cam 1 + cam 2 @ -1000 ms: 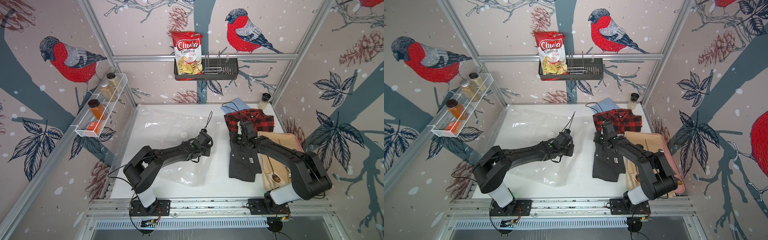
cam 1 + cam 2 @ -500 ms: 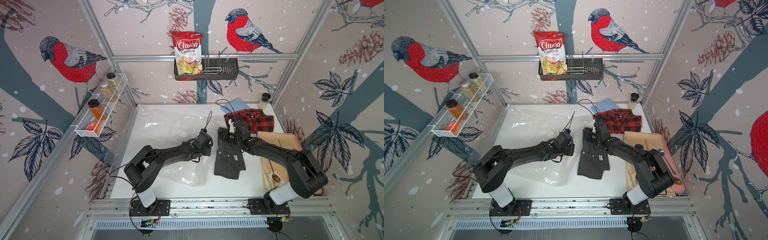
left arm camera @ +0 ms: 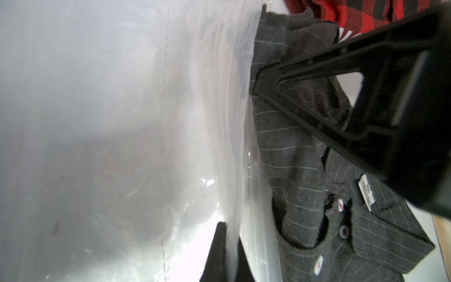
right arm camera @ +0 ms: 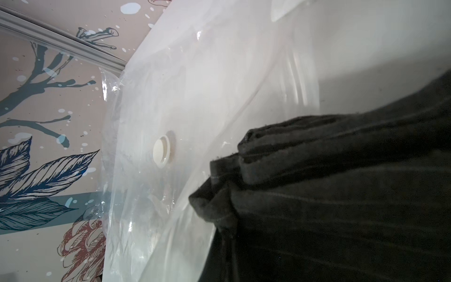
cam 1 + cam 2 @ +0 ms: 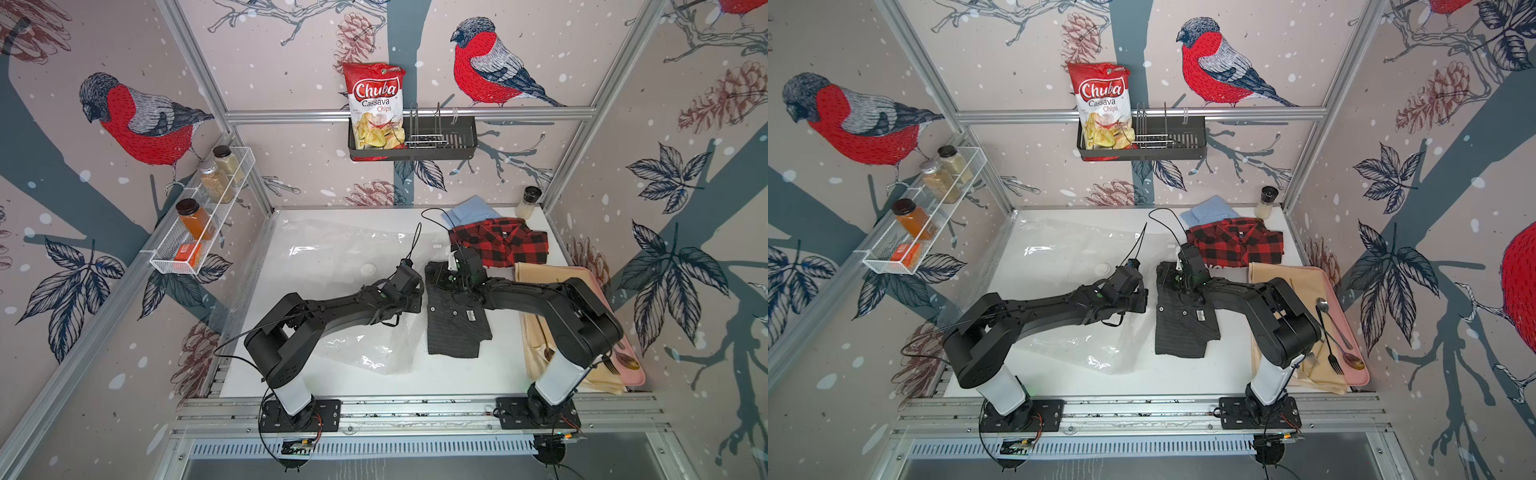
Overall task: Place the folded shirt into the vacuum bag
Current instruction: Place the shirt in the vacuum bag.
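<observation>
A wire shelf [image 5: 199, 232] with spice jars hangs on the left wall. On the left half of the white table [image 5: 457, 374] lies the clear vacuum bag [image 5: 332, 257], flat and crinkled, with its round white valve [image 5: 368, 269] facing up. The left gripper [image 5: 417, 306] reaches to the bag's right-hand edge, and in the left wrist view its fingers [image 3: 217, 254] are pinched together on the zip strip, which is raised off the table there. Just to the right lies the folded shirt [image 5: 453, 328], dark grey with thin stripes. It rests on the table outside the bag, with its left edge against the zip strip. The right gripper [image 5: 448, 284] sits over the far end of the shirt, clamped on bunched cloth that fills the lower right of the right wrist view. Behind it lie a red plaid shirt [image 5: 503, 245], a blue shirt [image 5: 469, 212] and a small jar [image 5: 528, 203] in the far corner. At the right side is a beige cloth [image 5: 552, 278] and a pink tray [image 5: 1360, 332] with cutlery [image 5: 1333, 328] on it.
</observation>
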Motion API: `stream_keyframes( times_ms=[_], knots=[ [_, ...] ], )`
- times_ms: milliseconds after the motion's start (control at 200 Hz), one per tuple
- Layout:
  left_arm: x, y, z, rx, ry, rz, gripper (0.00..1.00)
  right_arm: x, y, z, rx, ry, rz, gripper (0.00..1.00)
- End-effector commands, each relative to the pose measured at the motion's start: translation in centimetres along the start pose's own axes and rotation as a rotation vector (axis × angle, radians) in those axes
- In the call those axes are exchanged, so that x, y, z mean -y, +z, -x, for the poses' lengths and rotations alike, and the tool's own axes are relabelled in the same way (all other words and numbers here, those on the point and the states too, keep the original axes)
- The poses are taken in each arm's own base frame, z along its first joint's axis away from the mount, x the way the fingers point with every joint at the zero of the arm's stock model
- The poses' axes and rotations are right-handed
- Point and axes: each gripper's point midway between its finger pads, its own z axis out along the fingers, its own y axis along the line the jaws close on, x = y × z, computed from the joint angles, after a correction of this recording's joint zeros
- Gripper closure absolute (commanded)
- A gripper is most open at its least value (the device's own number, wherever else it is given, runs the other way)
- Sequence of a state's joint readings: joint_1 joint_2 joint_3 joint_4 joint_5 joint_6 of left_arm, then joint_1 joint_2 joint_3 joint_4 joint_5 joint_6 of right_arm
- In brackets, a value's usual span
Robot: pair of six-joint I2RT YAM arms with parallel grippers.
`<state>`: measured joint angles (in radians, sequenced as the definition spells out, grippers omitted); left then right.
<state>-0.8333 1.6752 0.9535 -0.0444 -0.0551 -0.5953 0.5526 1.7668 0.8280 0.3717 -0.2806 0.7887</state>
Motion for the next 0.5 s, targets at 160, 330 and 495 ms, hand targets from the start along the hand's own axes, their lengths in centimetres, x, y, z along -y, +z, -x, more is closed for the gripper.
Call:
stream_keyframes(
  times_ms=[160,330,495],
  knots=[
    [1.5,-1.7,1.1,0.075,0.002,-0.106,1.00,2.0,1.8,-0.3,-0.023,0.055,-0.011,1.00],
    [1.4,-1.6,0.3,0.082,0.021,-0.132,1.00,2.5,1.7,0.2,-0.034,0.090,-0.010,1.00],
    [0.8,-0.6,-0.8,0.067,0.041,-0.111,1.00,0.9,0.5,1.4,-0.031,0.118,0.070,1.00]
  ],
)
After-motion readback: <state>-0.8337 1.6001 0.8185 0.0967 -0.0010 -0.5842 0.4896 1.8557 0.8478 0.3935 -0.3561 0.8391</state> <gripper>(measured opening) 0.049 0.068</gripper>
